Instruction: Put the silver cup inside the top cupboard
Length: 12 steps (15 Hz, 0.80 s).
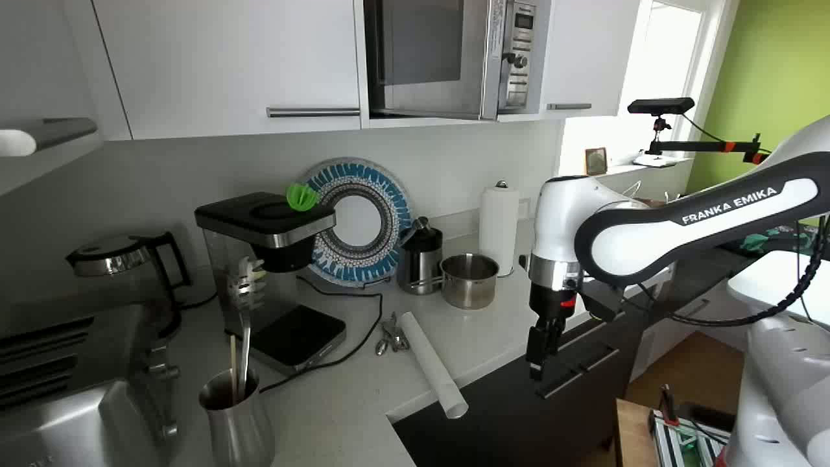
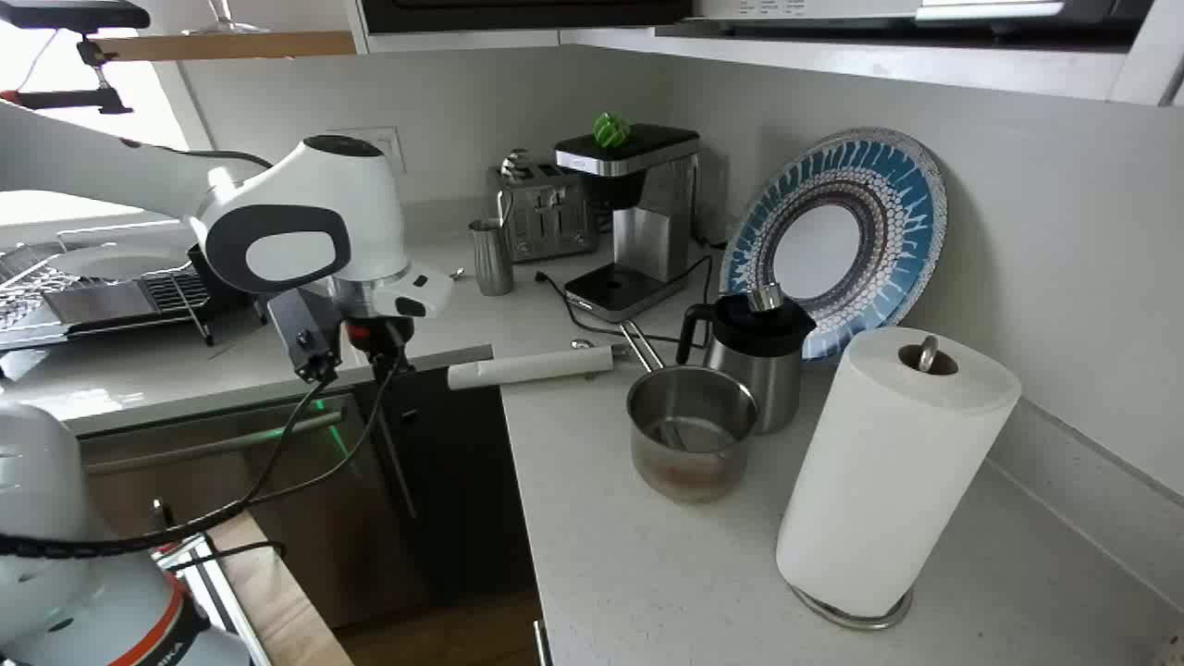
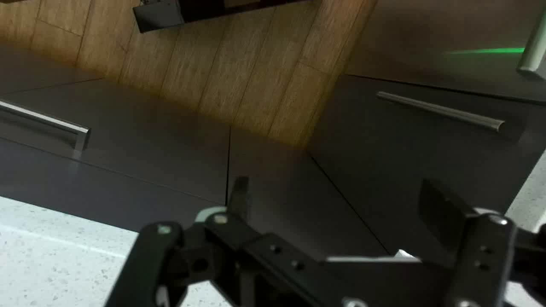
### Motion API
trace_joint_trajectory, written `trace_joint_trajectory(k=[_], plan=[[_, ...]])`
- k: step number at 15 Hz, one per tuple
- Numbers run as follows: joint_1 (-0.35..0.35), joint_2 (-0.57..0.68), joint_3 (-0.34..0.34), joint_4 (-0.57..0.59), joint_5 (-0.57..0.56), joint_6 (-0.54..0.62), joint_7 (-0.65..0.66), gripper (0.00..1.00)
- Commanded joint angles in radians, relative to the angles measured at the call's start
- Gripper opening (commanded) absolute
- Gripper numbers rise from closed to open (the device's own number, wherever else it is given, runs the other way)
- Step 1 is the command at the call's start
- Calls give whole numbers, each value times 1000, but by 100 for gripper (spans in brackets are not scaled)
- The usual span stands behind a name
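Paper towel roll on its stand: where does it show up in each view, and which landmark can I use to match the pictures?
In an exterior view: the paper towel roll is right of centre, around mid-height.
In an exterior view: the paper towel roll is large, at lower right.
Wrist view: not in it.
Shared landmark: the pale countertop, in all three views; the paper towel roll stands on it in both exterior views.

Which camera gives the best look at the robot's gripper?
The wrist view: it shows the gripper close up, its two fingers wide apart. Both exterior views show it small and dark, at the end of the arm.
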<state>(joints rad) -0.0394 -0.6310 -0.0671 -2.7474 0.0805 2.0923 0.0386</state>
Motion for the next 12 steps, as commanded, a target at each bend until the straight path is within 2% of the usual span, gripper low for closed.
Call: trace_joint_trajectory(k=[1, 8, 12], plan=[[-7, 0, 6, 1, 4, -2, -4, 100], [-7, 1, 6, 1, 4, -2, -4, 100], [-23, -107, -7, 17, 33, -14, 22, 100]])
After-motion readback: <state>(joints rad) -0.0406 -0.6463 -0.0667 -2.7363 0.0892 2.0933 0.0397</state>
